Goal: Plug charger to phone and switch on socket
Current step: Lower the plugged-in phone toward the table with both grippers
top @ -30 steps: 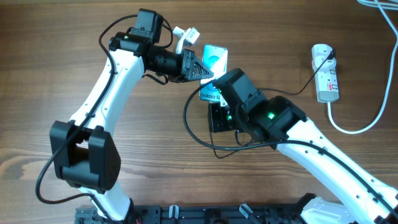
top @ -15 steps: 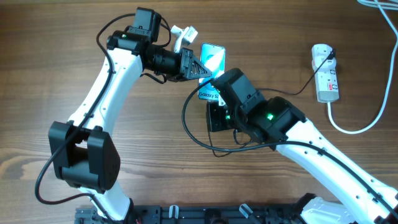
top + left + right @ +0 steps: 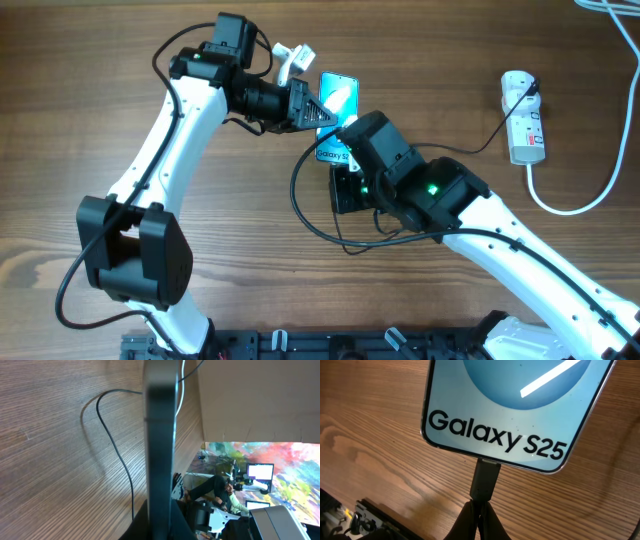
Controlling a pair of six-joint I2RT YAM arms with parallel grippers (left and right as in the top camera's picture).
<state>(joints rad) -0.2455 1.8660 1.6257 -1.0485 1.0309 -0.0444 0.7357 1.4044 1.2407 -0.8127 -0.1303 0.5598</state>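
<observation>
My right claw (image 3: 479, 521) is clamped on the charger (image 3: 484, 480) tip, touching the bottom edge of the phone (image 3: 515, 400) in line with its long axis; left claw (image 3: 322, 110) grips the phone; socket (image 3: 524, 120) sits well right of the phone, nearer my right claw

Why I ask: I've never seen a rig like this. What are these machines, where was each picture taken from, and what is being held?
These are two white robot arms at a wooden table. One picture looks down from above; the other two come from a camera on each wrist. The left claw holds a Galaxy S25 phone, which its own camera sees edge-on. The right claw pinches the charger tip against the phone's bottom edge; whether it is fully seated, I cannot tell. A white power strip lies off to the right, a black plug in it.
</observation>
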